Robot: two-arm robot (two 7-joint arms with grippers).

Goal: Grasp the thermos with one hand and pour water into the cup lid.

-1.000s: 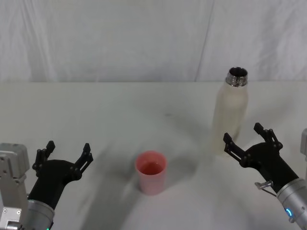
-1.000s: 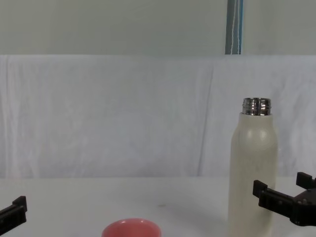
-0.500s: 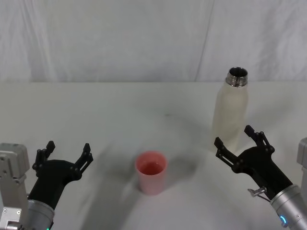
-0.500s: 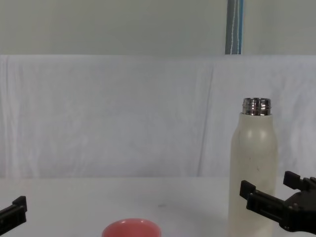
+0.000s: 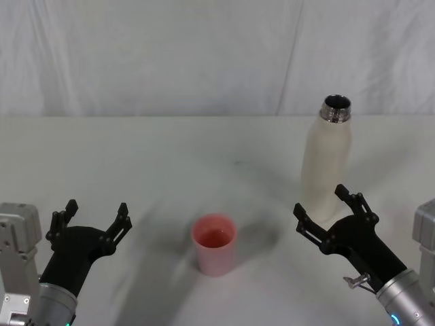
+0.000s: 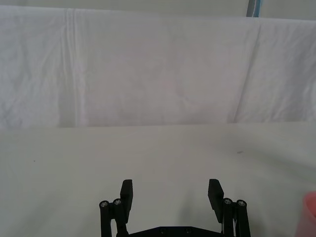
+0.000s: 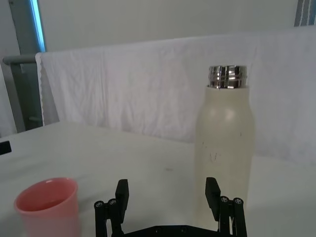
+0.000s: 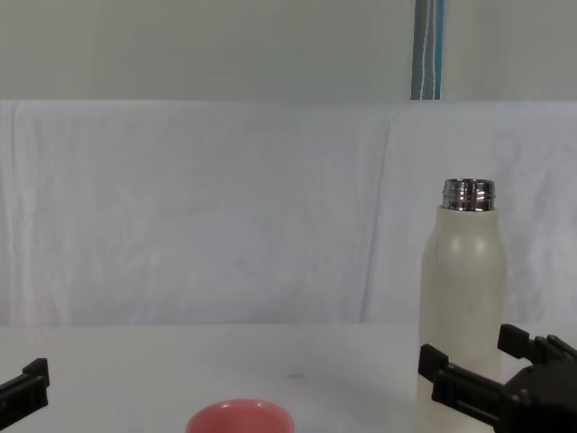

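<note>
The tabletop (image 5: 136, 156) carries my thermos (image 5: 326, 159), upright toward its far right side, cap off. It looks rigid, smooth and likely slippery, heavy if full, so I'd grip the straight body below the shoulder. My right pincer (image 5: 327, 216) is spread wide just in front of it, not touching. The cup lid (image 5: 215, 244), light and easily tipped, stands near the front edge. My left pincer (image 5: 90, 219) is spread, idle at front left.
</note>
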